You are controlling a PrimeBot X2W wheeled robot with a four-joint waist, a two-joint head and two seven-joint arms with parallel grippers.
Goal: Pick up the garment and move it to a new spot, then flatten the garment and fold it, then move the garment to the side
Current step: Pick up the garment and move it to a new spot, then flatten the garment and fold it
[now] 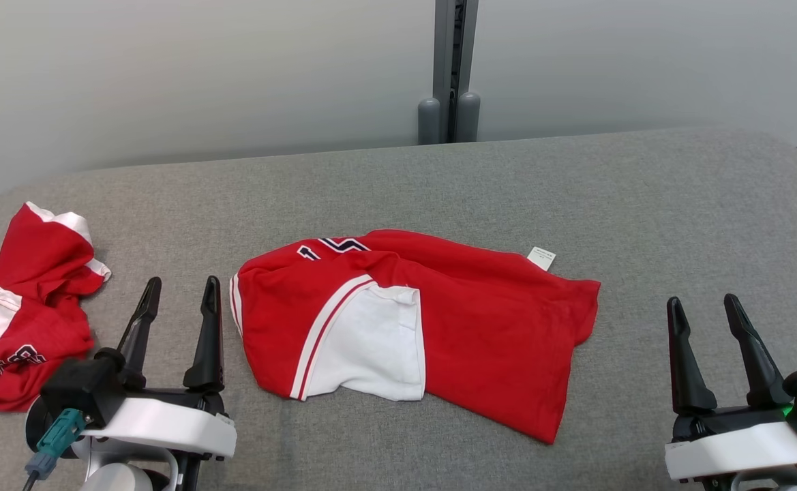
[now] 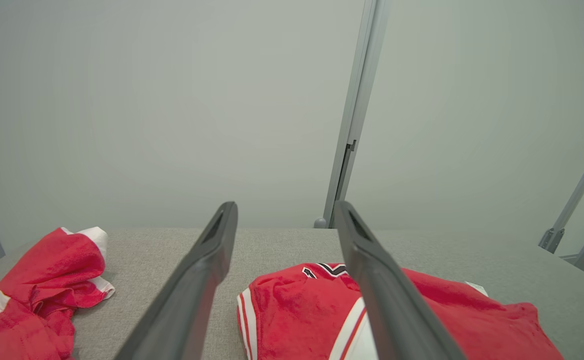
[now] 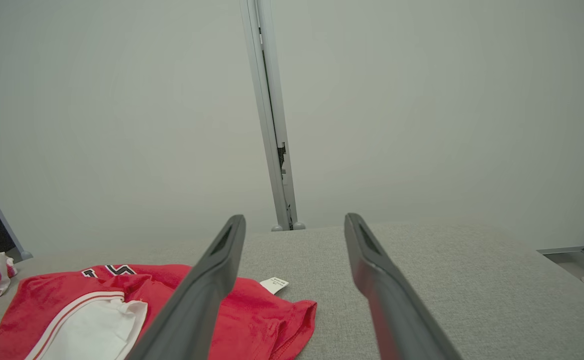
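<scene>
Lower left, my left claw (image 1: 183, 279) hangs empty, jaws wide; lower right, my right claw (image 1: 702, 299) likewise. Between them, mid-frame on the grey bench (image 1: 643, 204), the red-and-white garment (image 1: 480, 320) lies rumpled, long axis left to right. Its left end sits just beside my left claw, so I judge that arm nearer for the pick.

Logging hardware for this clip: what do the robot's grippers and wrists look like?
The left gripper and right gripper each have two long, dark, tapering fingers on a black base, above a white wrist shell. A teal connector with a grey cable sits by the left wrist; a green light glows at the right one.
</scene>
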